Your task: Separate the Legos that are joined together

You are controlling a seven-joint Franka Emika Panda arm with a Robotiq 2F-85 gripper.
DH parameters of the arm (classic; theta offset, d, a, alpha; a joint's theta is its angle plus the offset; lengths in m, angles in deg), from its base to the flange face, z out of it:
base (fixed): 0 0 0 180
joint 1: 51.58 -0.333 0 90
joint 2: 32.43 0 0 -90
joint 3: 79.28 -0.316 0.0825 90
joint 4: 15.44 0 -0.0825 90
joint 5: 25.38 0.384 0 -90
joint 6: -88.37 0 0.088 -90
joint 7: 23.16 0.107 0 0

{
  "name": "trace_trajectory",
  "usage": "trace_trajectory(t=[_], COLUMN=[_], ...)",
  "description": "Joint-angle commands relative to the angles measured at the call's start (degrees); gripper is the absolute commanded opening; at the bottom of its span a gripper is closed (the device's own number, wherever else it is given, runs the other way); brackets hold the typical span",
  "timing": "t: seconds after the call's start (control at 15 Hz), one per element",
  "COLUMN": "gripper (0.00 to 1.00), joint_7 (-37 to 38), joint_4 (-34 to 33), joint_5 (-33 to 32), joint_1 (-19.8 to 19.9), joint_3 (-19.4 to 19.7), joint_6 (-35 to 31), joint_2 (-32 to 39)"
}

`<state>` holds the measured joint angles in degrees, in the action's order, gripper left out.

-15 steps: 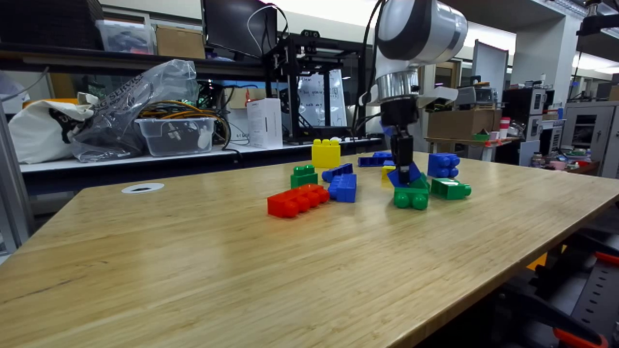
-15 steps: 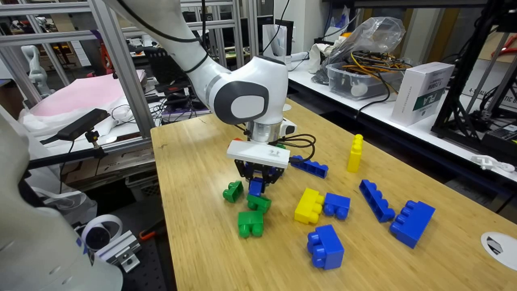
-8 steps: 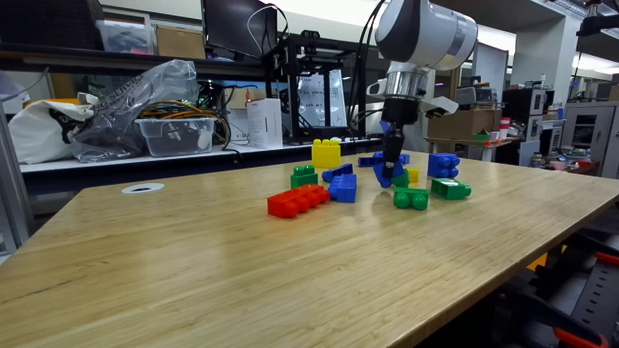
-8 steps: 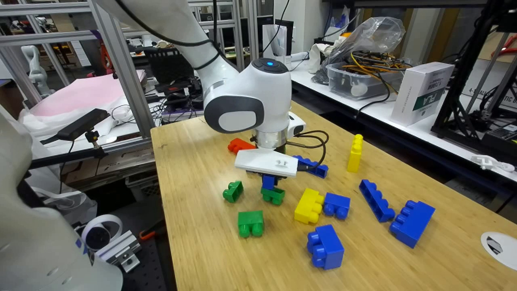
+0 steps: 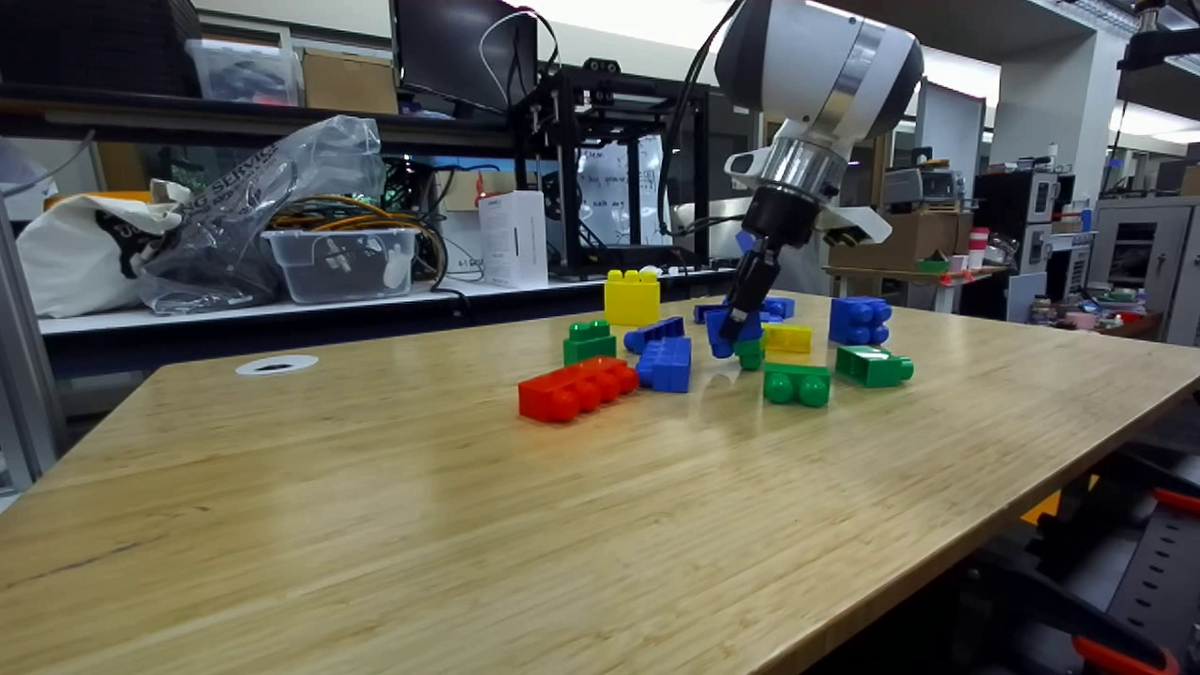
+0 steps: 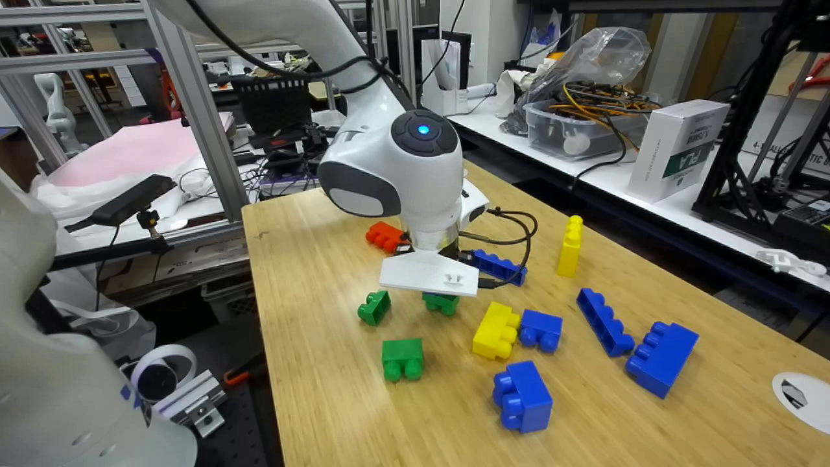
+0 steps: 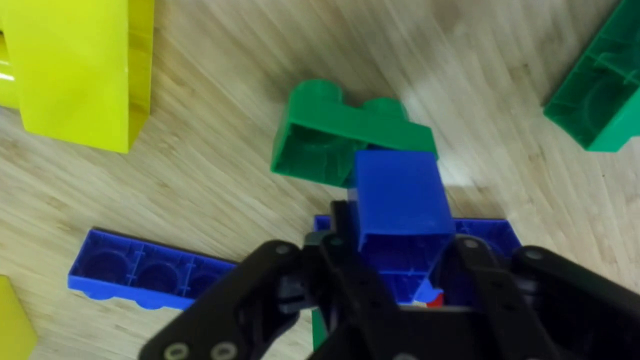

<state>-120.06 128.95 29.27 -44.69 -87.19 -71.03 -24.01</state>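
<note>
Your hand (image 5: pixel 734 324) is closed on a blue brick (image 7: pixel 402 192); at two o'clock in an exterior view, a see-through bin (image 6: pixel 548 133) holds cables (image 6: pixel 593 104)

– Anything legible?
– In an exterior view, "PLA", in pale capitals on green, on a white carton (image 6: pixel 678 148). The smaller lines above it are too blurred for me.
– And the clear plastic bag (image 5: pixel 236 223)?
– "SERVICE", in dark capitals climbing at a slant, with a "G" just before it.
– What about the pale box (image 6: pixel 757 143) beyond the carton?
– Scraps: a "4" and a dash, then "TIC" farther along, the rest covered or cut off.
– And the white panel (image 5: pixel 605 199) in the background?
– Dark handwriting, too small for me to make out.
</note>
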Motion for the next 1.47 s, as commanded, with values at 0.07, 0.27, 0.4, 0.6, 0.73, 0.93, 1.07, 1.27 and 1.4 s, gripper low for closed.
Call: trace_trajectory(t=[0.07,0.27,0.4,0.6,0.73,0.93,1.07,1.27,1.4], gripper=[0.11,0.11,0.11,0.11,0.11,0.11,0.11,0.11,0.11], joint_7=[-13.7,-18.0,-20.2,-21.8,-21.6,-21.0,-20.5,-19.6,-18.6], joint_4=[-2.3,-3.8,-5.1,-7.8,-10.1,-13.6,-15.5,-16.8,-16.1], joint_5=[5.3,2.7,1.3,-1.8,-4.3,-7.3,-8.1,-8.2,-7.4], joint_1=[4.5,7.4,6.0,6.2,6.4,6.4,6.3,5.7,4.9], joint_3=[1.0,3.6,8.3,11.7,13.1,13.9,14.0,14.1,14.3], joint_6=[15.5,27.7,36.3,48.6,56.5,66.5,70.4,71.4,67.2], joint_2=[0.1,1.2,2.1,4.2,6.1,9.0,10.7,12.0,11.2])
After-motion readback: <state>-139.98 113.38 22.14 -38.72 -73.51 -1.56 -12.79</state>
